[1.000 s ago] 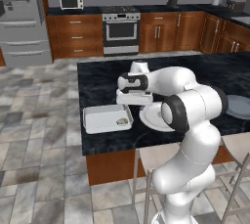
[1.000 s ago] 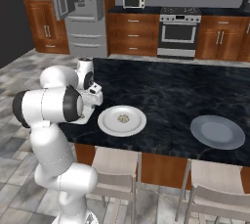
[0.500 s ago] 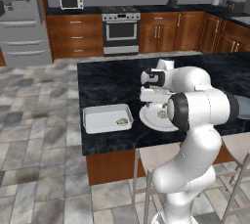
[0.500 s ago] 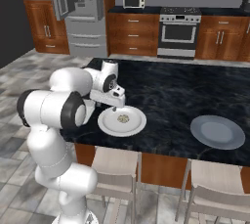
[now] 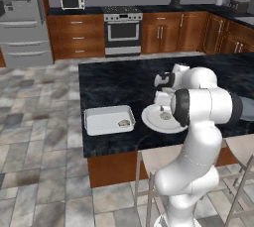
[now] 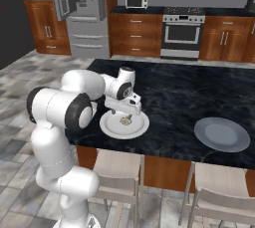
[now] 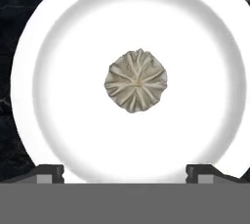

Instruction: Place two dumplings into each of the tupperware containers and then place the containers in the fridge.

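Gripper point(image 7: 124, 171) spread apart above white plate point(image 7: 44, 120); one dumpling point(image 7: 135, 80) at plate centre; nothing held.

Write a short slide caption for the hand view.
Open gripper above a dumpling on a white plate.

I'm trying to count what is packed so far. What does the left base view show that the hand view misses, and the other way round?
Left base view alone: a tupperware container on the dark island counter, with one dumpling lying in its right end, and the fridge far back on the left. Hand view alone: the gripper's two finger tips spread wide at the bottom edge, open, and the folded pleats on the plate's dumpling. Both share: the white plate holding a single dumpling, with the hand above it.
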